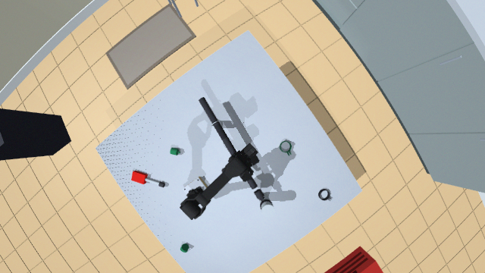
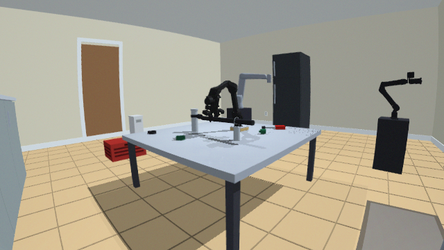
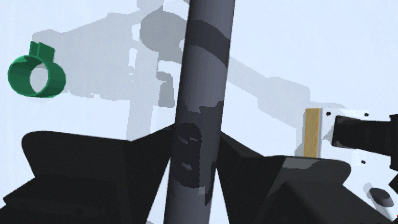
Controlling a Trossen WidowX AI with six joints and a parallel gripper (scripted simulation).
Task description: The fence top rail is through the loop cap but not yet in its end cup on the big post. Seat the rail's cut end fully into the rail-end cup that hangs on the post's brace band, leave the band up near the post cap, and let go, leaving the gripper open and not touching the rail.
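Observation:
The black top rail (image 1: 208, 110) (image 2: 248, 122) (image 3: 207, 60) runs nearly level in the exterior view, through the loop cap on the short post (image 2: 236, 134). My gripper (image 2: 211, 118) (image 3: 195, 130) is shut on the rail, one finger on each side; the top view shows the arm over the grip. The black rail-end cup (image 1: 259, 194) hangs on the big post (image 2: 195, 126), its band high near the post cap (image 2: 193, 110). The rail's cut end points at the cup; a thin light sliver shows between them in the top view. Whether the end is inside cannot be told.
A green ring clamp (image 1: 286, 146) (image 3: 36, 77) and a black ring (image 1: 324, 194) lie on the table (image 1: 242, 57). Green pieces (image 1: 174, 151) (image 1: 184, 247) and a red-handled tool (image 1: 139, 177) lie on the arm's other side. A wood strip (image 3: 312, 132) is near the arm's base.

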